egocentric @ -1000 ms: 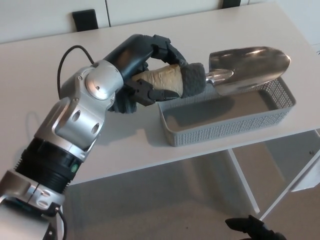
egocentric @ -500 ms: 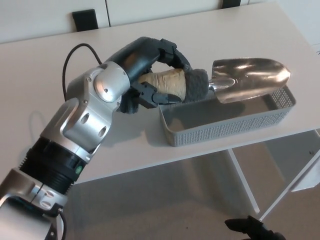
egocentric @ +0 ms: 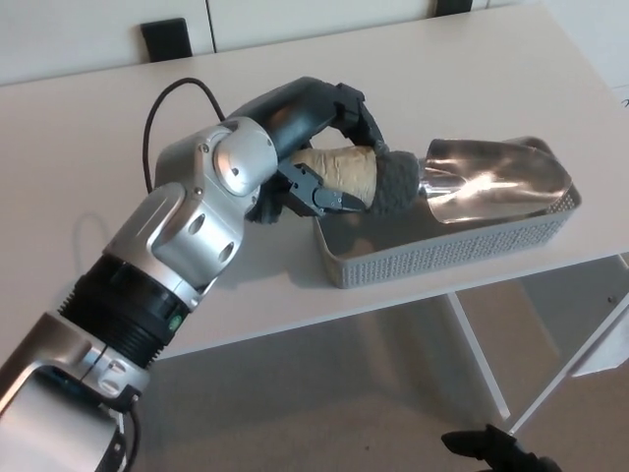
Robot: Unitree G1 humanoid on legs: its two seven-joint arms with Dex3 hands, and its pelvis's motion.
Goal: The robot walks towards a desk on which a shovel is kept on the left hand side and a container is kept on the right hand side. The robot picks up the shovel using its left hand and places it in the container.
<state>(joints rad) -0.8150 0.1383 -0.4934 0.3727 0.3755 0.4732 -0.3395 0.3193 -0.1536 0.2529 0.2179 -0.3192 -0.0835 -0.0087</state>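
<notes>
Left hand (egocentric: 329, 167) clamped on shovel (egocentric: 442, 177) handle, now lower + further right vs 1 s ago. Blade lowered but still above container (egocentric: 432, 258), near right rim. Not released yet; placement nearly done. Right hand (egocentric: 496, 450) low near-right, finger state unclear.

Lighting: bright, even, diffuse from above. Shadows: soft grey one under my left arm (egocentric: 187, 236) on the white bench (egocentric: 88, 147), another inside the container (egocentric: 447, 246). Glare: strong white highlights on the shovel (egocentric: 491, 182) blade and my arm's silver shells. Focus: sharp overall; slight softness at the edges.
</notes>
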